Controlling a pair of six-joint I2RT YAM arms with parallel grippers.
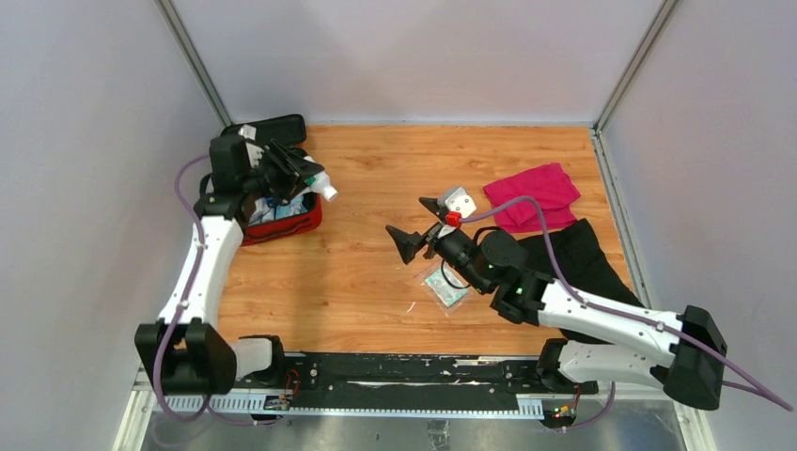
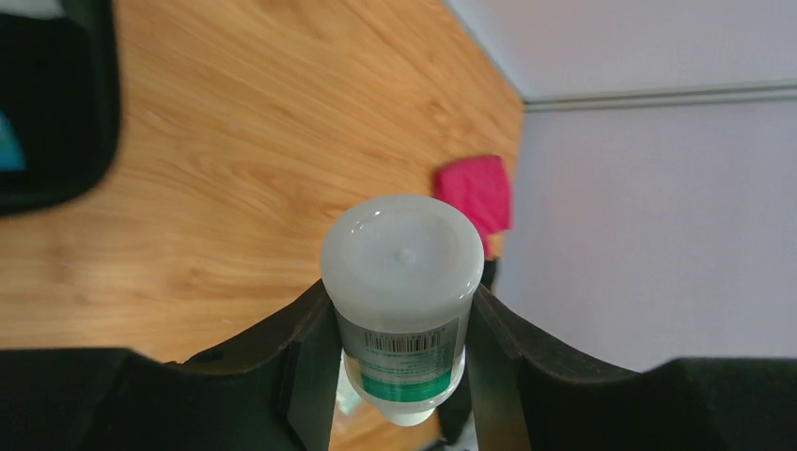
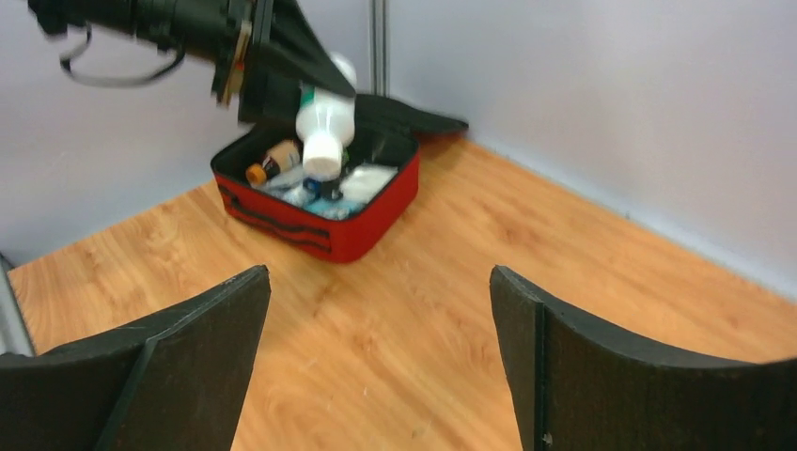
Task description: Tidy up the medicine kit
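I'm clamping the left gripper [image 2: 402, 324] on a white bottle [image 2: 399, 258], holding it over the open medicine kit [image 1: 282, 228] at the overhead frame's upper left; the right gripper [image 1: 420, 224] is gaping empty mid-frame.

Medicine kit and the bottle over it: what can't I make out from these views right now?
Top view: the left claw and its arm cover most of the medicine kit interior.
Left wrist view: kit cut off at the left edge, blurred; bottle label print too small, its sides behind the fingers.
Right wrist view: kit contents blurred, partly behind the bottle.
Top view: packet print too small.
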